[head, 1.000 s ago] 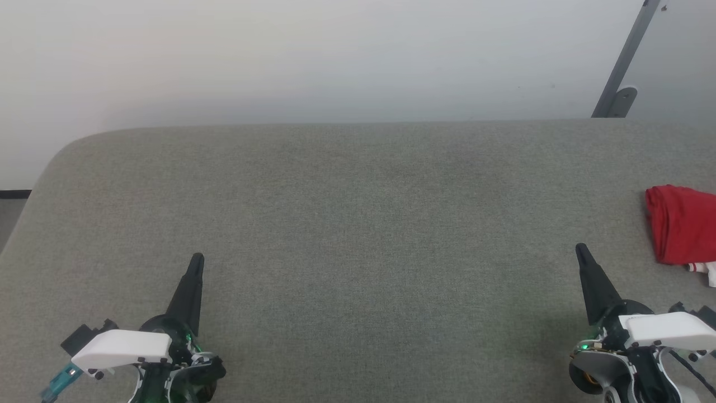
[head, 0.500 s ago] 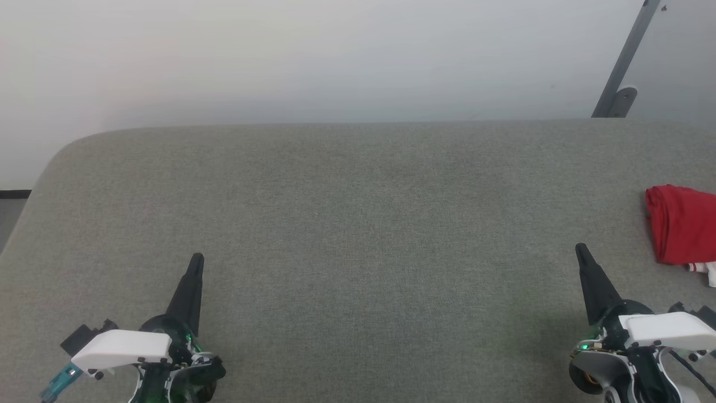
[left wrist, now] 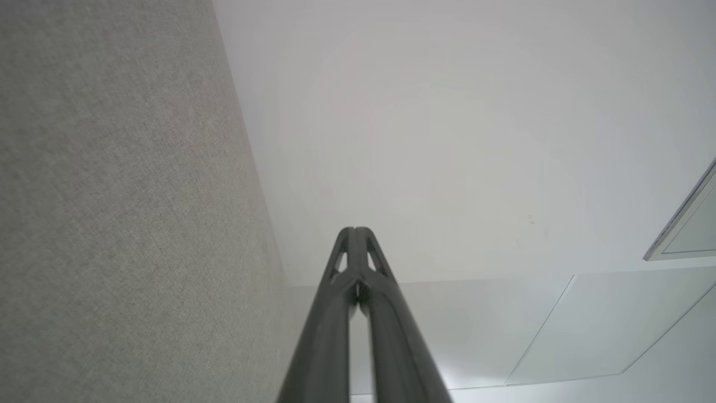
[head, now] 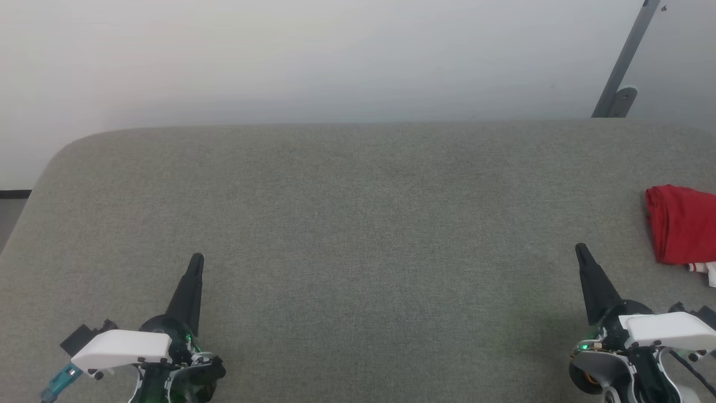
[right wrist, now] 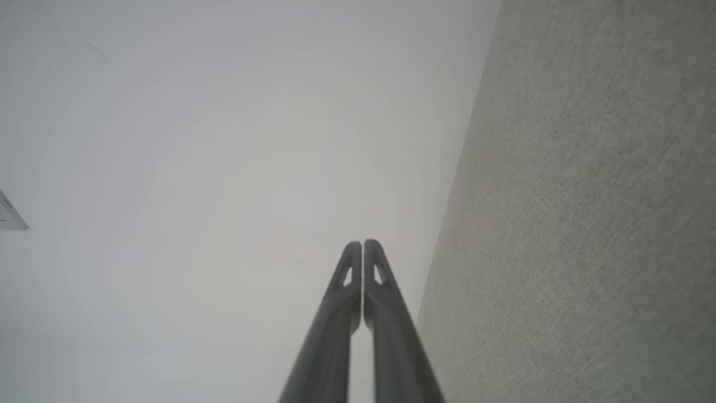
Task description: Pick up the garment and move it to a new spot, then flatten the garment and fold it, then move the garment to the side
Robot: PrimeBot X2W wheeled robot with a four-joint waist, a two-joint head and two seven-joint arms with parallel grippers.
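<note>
Grey fabric surface [head: 358, 212], white wall [head: 279, 56] behind; left end effector [head: 196, 261] and right end effector [head: 581, 250] both closed

Red jersey [head: 682, 225] folded into a compact bundle, striped white-and-red trim at near corner, lay at far right, cut by frame edge

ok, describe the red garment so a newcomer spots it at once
Take the wide grey fabric-covered table below the white wall. At its right side, beyond the right gripper, lies a bunched red cloth garment, cut by the head view's edge. It is the sole red thing, with white-and-red striped trim at its near corner.
</note>
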